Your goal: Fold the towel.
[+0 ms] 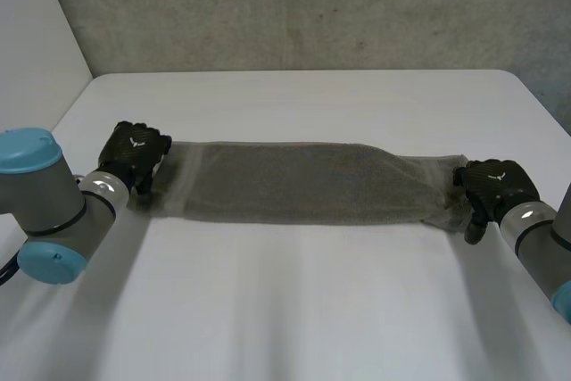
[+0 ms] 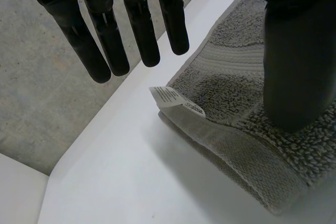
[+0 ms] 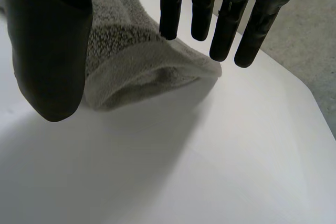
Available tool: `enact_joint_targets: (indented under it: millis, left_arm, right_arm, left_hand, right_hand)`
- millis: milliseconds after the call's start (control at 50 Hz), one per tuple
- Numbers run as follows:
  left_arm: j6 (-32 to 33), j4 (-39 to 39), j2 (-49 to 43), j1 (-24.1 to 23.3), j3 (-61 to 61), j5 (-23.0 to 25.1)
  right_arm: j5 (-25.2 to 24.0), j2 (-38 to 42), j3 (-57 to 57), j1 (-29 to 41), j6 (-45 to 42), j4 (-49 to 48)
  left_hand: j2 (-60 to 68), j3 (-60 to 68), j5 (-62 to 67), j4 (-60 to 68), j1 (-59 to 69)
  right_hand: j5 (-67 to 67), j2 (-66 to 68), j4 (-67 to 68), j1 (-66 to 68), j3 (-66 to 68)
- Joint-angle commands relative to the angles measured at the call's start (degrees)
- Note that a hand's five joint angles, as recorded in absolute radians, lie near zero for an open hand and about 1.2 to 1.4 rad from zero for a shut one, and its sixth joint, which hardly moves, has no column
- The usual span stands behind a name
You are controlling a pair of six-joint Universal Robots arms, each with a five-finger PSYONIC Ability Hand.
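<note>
Two robot hands were seen in the head view, one at each short end of a grey towel point(image 1: 294, 183) that lay folded as a long strip across the white desk point(image 1: 303, 100). The left robot hand point(image 1: 134, 156) was placed at the towel's left end and the right robot hand point(image 1: 492, 186) at its right end.

In the left wrist view, the fingers point(image 2: 142, 30) were held straight and spread over bare desk just beyond the towel's corner. The thumb point(image 2: 296, 66) was set above the terry pile, well apart from them. Nothing was pinched, and this robot hand was wide open. A white label point(image 2: 170, 97) was seen sticking out from the folded corner.

In the right wrist view, the fingers point(image 3: 226, 19) were likewise held straight, with the thumb point(image 3: 50, 51) wide of them. The towel's folded end was found on the desk beneath and between them, its upper layer raised into a small loop. Whether any fingertip touched the cloth could not be told, but nothing was gripped.
</note>
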Motion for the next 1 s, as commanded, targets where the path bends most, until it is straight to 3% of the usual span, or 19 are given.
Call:
enact_joint_targets:
  millis: [20, 220, 340, 380, 400, 420, 440, 460, 480, 600, 660, 700, 760, 800, 860, 1000]
  left_arm:
    - [-0.01, 0.00, 0.31, -0.07, -0.24, -0.05]
    - [-0.18, 0.09, 0.40, -0.16, -0.24, 0.04]
    - [-0.18, 0.09, 0.13, -0.16, -0.06, 0.13]
    - [-0.18, 0.09, 0.04, -0.16, -0.06, 0.13]
    - [-0.18, 0.09, -0.04, -0.16, -0.06, 0.13]
    - [-0.18, 0.09, -0.04, -0.16, -0.15, 0.13]
    - [-0.18, 0.09, -0.04, -0.16, -0.15, 0.13]
    - [-0.18, 0.09, 0.04, -0.16, -0.15, 0.04]
    - [-0.27, 0.09, 0.04, -0.16, -0.24, 0.04]
    - [-0.45, 0.00, 0.40, -0.42, -0.41, -0.13]
    - [-0.45, 0.00, 0.57, -0.42, -0.85, -0.13]
    - [-0.53, 0.00, 1.71, -0.42, -1.47, -0.22]
    - [-0.62, 0.00, 3.21, -0.51, -1.91, -0.22]
    - [-0.62, 0.00, 5.83, -0.51, -3.22, -0.22]
    - [-0.62, 0.00, 7.51, -0.51, -4.63, -0.13]
    - [-0.71, 0.09, 13.57, -0.33, -7.18, -0.05]
  right_arm:
    - [-0.01, -2.18, 0.46, 0.06, 4.07, 0.24]
    - [-0.28, 0.28, -1.03, -0.03, 5.65, -0.55]
    - [0.25, 6.52, -4.63, -0.29, 5.30, -0.02]
    - [0.34, 7.14, -5.25, -0.29, 5.30, 0.16]
    - [0.51, 7.40, -5.68, -0.38, 5.21, 0.16]
    - [0.60, 7.49, -5.86, -0.38, 5.04, 0.16]
    - [0.60, 7.49, -5.86, -0.38, 5.04, 0.16]
    - [0.69, 7.49, -5.86, -0.55, 5.04, 0.07]
    - [0.69, 7.05, -5.78, -0.64, 5.04, -0.02]
    - [1.13, 4.32, -5.78, -1.26, 2.66, 0.07]
    - [1.22, 2.65, -5.95, -4.51, -3.14, 0.24]
    - [1.22, 2.74, -6.56, -8.19, -11.36, 0.33]
    - [1.31, 2.92, -7.09, -9.61, -16.23, 0.51]
    - [1.83, 3.09, -8.41, -11.80, -25.86, 0.07]
    - [2.27, 2.92, -10.34, -13.21, -32.55, -0.37]
    - [2.89, 2.22, -19.21, -12.78, -37.77, -0.28]
  left_hand:
    - [-3.68, -3.46, -13.55, -3.30, -3.45]
    - [-3.68, -3.46, -13.55, -3.30, -3.45]
    - [-0.31, -0.10, -10.18, 0.06, -0.09]
    - [0.87, 1.08, -9.01, 1.24, 1.09]
    - [2.53, 2.74, -7.34, 2.90, 2.76]
    - [4.21, 4.42, -5.66, 4.58, 4.44]
    - [4.23, 4.44, -5.64, 4.60, 4.46]
    - [5.56, 5.77, -4.31, 5.93, 5.79]
    - [5.91, 6.12, -3.96, 6.28, 6.13]
    - [5.91, 6.12, -3.96, 6.28, 6.14]
    - [5.58, 5.79, -4.30, 5.95, 5.80]
    - [4.74, 4.95, -5.13, 5.11, 4.96]
    - [4.23, 4.44, -5.64, 4.60, 4.46]
    - [2.56, 2.77, -7.31, 2.93, 2.78]
    - [0.54, 0.75, -9.34, 0.91, 0.76]
    - [-2.50, -2.29, -12.37, -2.13, -2.27]
  right_hand:
    - [0.41, -2.15, -1.16, -2.08, -1.63]
    - [4.95, 2.39, 3.38, 2.46, 2.91]
    - [16.05, 13.49, 14.48, 13.57, 14.01]
    - [20.59, 18.03, 19.02, 18.11, 18.56]
    - [26.92, 24.36, 25.35, 24.44, 24.88]
    - [41.30, 38.75, 39.74, 38.82, 39.27]
    - [41.45, 38.89, 39.88, 38.96, 39.41]
    - [55.94, 53.38, 54.37, 53.45, 53.90]
    - [59.35, 56.80, 57.79, 56.87, 57.32]
    - [59.39, 56.83, 57.82, 56.91, 57.35]
    - [59.39, 56.83, 57.82, 56.91, 57.35]
    - [59.39, 56.83, 57.82, 56.91, 57.35]
    - [59.39, 56.83, 57.82, 56.91, 57.35]
    - [59.39, 56.83, 57.82, 56.91, 57.35]
    - [59.39, 56.83, 57.82, 56.91, 57.35]
    - [59.39, 56.83, 57.82, 56.91, 57.35]
